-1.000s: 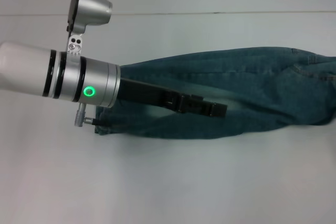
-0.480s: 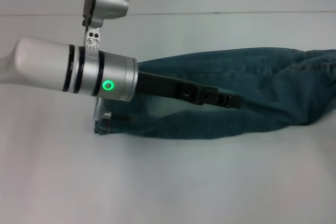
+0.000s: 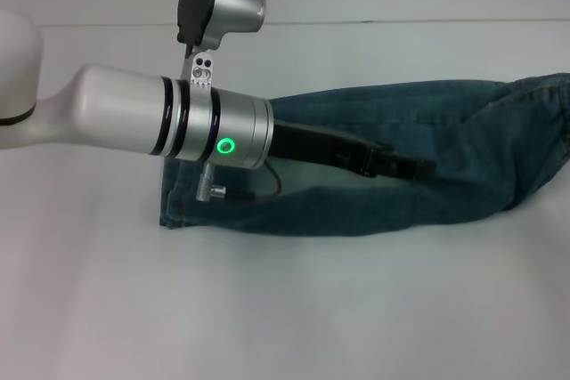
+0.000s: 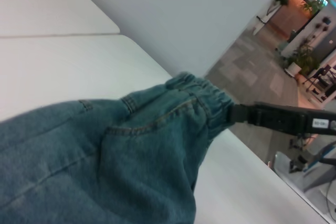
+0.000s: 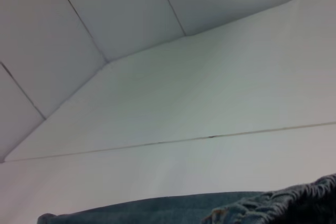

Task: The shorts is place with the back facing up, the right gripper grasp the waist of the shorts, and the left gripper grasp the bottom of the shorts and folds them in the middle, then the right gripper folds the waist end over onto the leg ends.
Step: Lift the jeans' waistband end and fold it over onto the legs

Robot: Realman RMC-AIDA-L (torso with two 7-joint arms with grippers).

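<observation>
The blue-green denim shorts (image 3: 427, 131) lie folded lengthwise across the white table, leg hems (image 3: 174, 206) flat at the left. The ruffled waist (image 4: 205, 98) is at the right end, raised off the table. My right gripper (image 4: 234, 114), a black bar coming in from beyond the table edge, is shut on the waistband; it is out of the head view. The waistband's edge (image 5: 278, 205) also shows in the right wrist view. My left gripper (image 3: 419, 169) reaches rightward just over the middle of the shorts, on its silver wrist with the green ring (image 3: 227, 146).
The white table (image 3: 285, 309) spreads wide in front of the shorts, with a seam (image 3: 401, 21) running behind them. Past the table's right edge an open floor (image 4: 252, 72) shows.
My left arm has slid to the right along the shorts. The waist end at the right has risen and pulled in, while the leg hems stayed put.
</observation>
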